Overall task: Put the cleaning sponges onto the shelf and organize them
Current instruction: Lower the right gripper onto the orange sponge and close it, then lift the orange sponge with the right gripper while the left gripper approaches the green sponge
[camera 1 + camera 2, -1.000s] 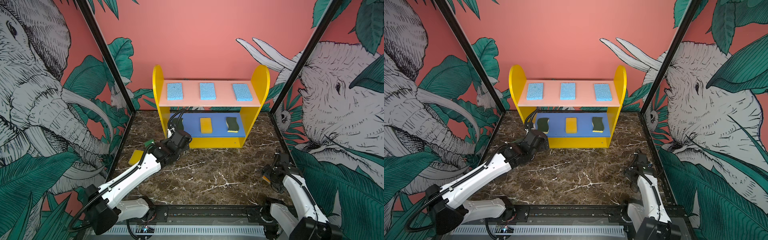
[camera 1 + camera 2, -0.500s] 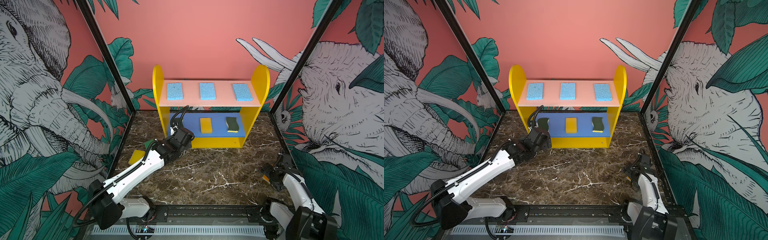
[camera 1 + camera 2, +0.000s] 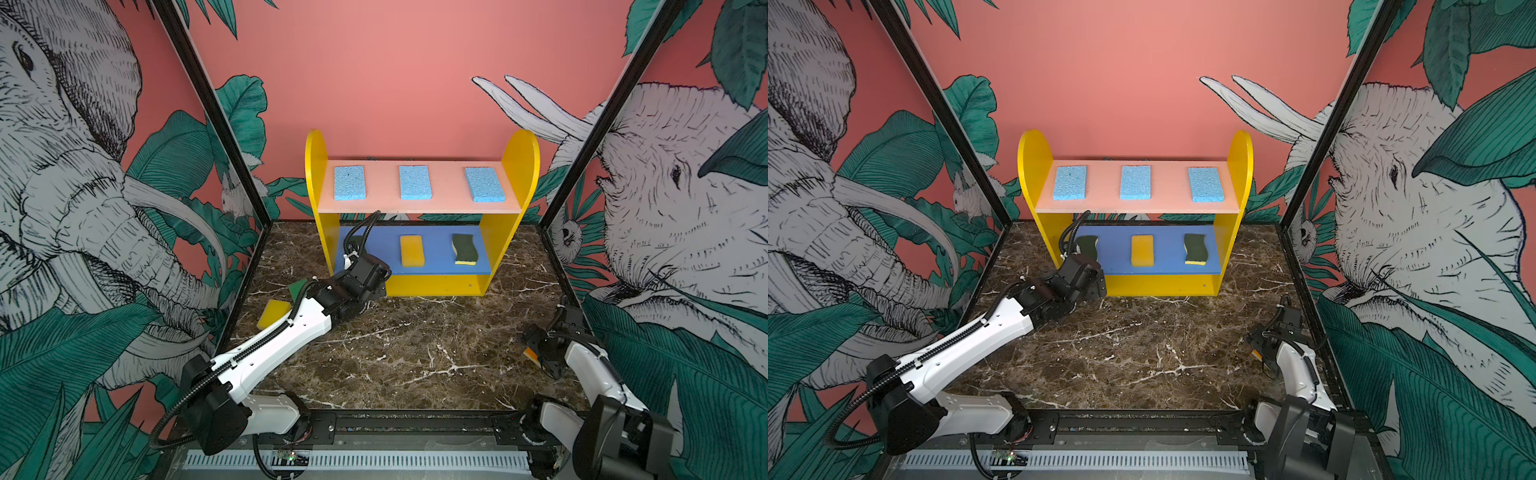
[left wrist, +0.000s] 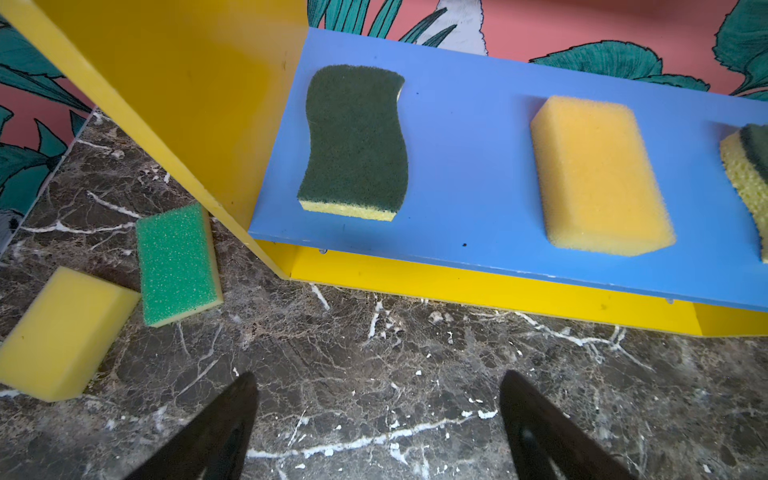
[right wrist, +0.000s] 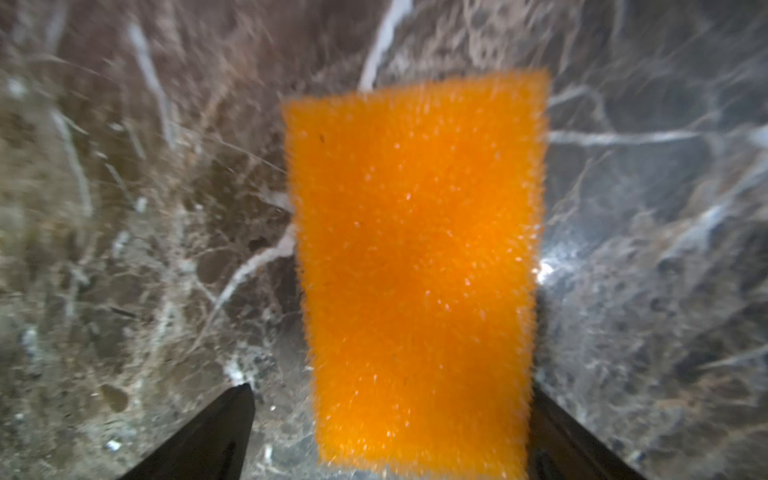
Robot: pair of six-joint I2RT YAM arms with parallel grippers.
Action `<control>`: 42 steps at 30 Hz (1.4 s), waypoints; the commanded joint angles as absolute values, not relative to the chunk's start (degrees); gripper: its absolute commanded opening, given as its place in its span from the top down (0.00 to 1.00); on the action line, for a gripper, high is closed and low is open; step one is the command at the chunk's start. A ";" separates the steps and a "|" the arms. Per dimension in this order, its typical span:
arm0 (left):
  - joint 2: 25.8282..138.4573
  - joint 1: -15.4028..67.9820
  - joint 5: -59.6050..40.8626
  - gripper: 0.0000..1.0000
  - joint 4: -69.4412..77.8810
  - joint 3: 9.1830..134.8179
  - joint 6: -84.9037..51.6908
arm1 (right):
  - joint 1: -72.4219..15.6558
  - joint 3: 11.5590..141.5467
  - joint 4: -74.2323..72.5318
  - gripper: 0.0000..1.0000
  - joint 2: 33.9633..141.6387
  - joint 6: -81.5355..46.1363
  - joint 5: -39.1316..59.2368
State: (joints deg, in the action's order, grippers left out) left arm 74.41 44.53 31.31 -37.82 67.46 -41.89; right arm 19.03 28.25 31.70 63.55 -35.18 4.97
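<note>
Nearest me, my right gripper (image 5: 392,390) stood spread around the orange rectangular foam sponge (image 5: 415,257), which lay near the right edge of the brown marble tabletop (image 3: 415,345). Open marble stretched between the arms. My left gripper (image 4: 377,374) hung released and empty before the yellow-sided three-tier shelf (image 3: 513,166). A yellow foam block (image 4: 62,332) and a bright green sponge (image 4: 178,266) lay just outside its left panel. The blue middle board (image 3: 436,237) held a wavy dark-green sponge (image 4: 355,137), a yellow sponge (image 3: 412,250) and another wavy one (image 3: 464,248). Three light-blue porous sponges (image 3: 414,182) sat spaced along the pink top board (image 3: 449,199).

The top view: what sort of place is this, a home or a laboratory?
Likely a staged robot test cell, not a home: printed elephant wall panels, black frame posts, and a marble-look tabletop.
</note>
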 commanded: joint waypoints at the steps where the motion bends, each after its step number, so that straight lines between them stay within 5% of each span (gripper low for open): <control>1: 72.63 44.38 32.06 0.08 -38.09 67.71 -43.18 | 19.46 27.47 29.53 0.04 66.64 -35.08 9.27; 20: 68.83 44.38 35.13 0.08 -36.83 63.66 -44.58 | 17.98 23.84 30.94 0.20 57.92 -38.14 12.65; 33: 60.85 44.42 38.39 0.08 -34.81 56.55 -44.29 | 1.07 28.02 32.41 0.22 53.91 -41.10 10.46; 42: 54.99 44.45 41.01 0.08 -34.46 52.76 -44.12 | -14.98 30.70 28.24 0.23 62.29 -42.83 6.65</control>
State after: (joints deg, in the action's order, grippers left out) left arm 57.01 44.53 38.50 -35.11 54.04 -43.48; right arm -11.31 28.03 30.26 60.03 -42.13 9.32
